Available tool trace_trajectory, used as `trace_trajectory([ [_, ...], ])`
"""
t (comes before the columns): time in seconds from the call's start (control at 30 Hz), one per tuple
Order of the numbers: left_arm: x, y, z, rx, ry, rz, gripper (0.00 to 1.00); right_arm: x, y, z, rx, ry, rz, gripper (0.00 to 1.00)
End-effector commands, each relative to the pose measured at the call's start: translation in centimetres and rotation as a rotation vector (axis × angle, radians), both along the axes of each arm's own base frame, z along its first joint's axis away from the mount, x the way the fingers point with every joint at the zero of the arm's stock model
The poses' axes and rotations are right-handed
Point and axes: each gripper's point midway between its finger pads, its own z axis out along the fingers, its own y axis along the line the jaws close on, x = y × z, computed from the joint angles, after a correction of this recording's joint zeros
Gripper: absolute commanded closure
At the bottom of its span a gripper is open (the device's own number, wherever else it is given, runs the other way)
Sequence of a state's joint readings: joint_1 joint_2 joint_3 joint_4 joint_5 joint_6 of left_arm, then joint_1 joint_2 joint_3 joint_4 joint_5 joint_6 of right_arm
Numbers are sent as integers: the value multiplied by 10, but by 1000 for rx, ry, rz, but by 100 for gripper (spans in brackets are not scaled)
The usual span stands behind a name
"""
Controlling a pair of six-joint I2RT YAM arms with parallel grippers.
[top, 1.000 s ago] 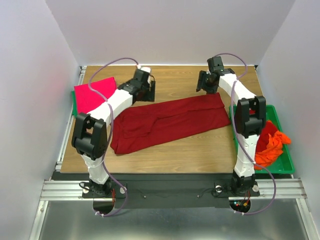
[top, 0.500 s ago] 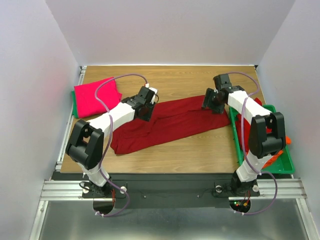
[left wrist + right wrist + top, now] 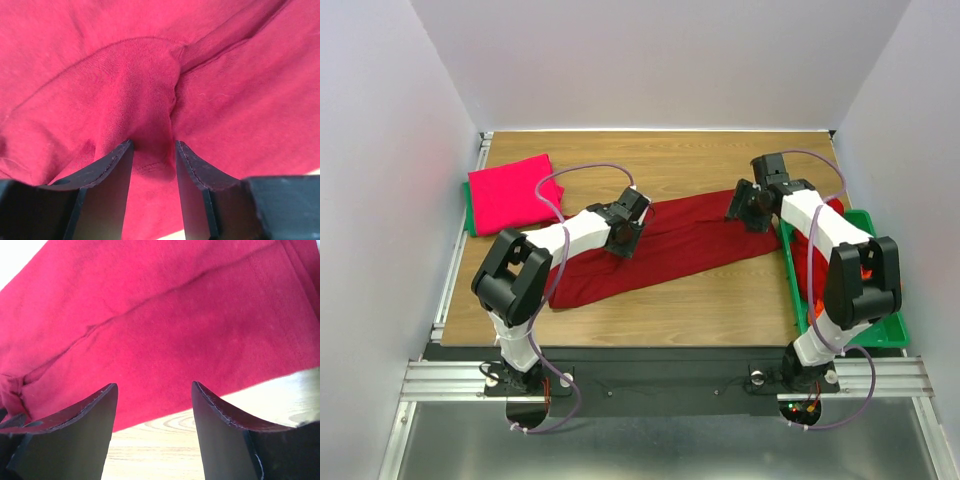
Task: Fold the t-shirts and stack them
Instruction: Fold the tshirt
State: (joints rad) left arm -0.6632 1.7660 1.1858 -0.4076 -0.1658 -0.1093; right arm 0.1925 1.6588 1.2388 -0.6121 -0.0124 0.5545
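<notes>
Left tool [image 3: 153,145] is open around fold of dark red shirt [image 3: 700,235]; tray [image 3: 892,332] half hidden.

Plain white walls [image 3: 660,60], wooden table [image 3: 670,310], grey metal floor [image 3: 660,450]

Left arm [image 3: 575,232]: now reaches nearer and lower over the left part of the dark red t-shirt [image 3: 690,240].
Left fingers [image 3: 107,185]: narrower than before; now part open around a raised fold of the cloth.
Right arm [image 3: 820,225]: drawn back from the far edge of the surface [image 3: 720,300]; elbow now over the green tray [image 3: 898,330].
Dark red t-shirt: far edge and spread about unchanged.
Pink t-shirt [image 3: 510,193]: no longer crossed by the left arm.
</notes>
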Motion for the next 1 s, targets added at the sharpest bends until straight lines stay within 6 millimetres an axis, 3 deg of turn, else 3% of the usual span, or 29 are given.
trace_trajectory([
  [0.0, -1, 8, -1, 27, -1, 24, 49, -5, 5, 8, 27, -39, -16, 34],
  [0.2, -5, 7, -8, 29, 18, -6, 52, -13, 4, 4, 31, -29, -36, 34],
  [0.3, -8, 7, -8, 31, 31, -29, 70, -13, 5, 7, 36, -36, -41, 34],
  [0.33, -8, 7, -6, 21, 33, -31, 83, -14, 6, 8, 37, -37, -38, 34],
  [0.43, -11, 0, 1, -47, 67, -39, 93, -13, 9, 10, 38, -43, -29, 34],
  [0.5, -6, 2, 8, -88, 83, -22, 94, -12, 13, 11, 38, -46, -16, 34],
  [0.67, 3, 5, 21, -300, 187, 6, 100, -9, 47, 13, 38, -50, 71, 34],
  [0.87, 23, 35, 15, -439, 238, 106, 100, -9, 80, 5, 19, -39, 134, 34],
  [0.97, 33, 42, 12, -445, 232, 123, 87, -9, 87, 2, 18, -33, 153, 34],
])
